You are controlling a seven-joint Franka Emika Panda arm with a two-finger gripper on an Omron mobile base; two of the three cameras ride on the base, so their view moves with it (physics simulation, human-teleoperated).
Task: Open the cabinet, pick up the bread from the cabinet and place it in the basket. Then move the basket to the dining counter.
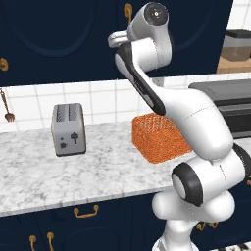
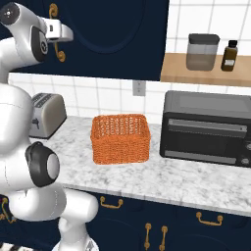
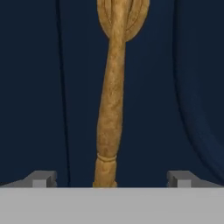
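Reaching up at the cabinet, we are hovering our tool right in front of its brass handle, with the jaws standing wide, one fingertip on each side of the bar and nothing held between them. The door is looking fully shut, so the bread is hidden from us and we cannot say where inside it is sitting. The basket is waiting on the marbled desk, between the toaster and the black oven, well below the handle. We are judging the risks from here. In the hand view the handle is leaning slightly, so if we are closing without squaring up, the pads may be pinching it off-centre and slipping as we pull. Pulling straight back instead of following the door's arc could be wrenching the grip loose or straining the wrist. We are also watching the arm's elbow, which is hanging over the basket in the left base view; a wide swing while opening could be knocking it along the desk.
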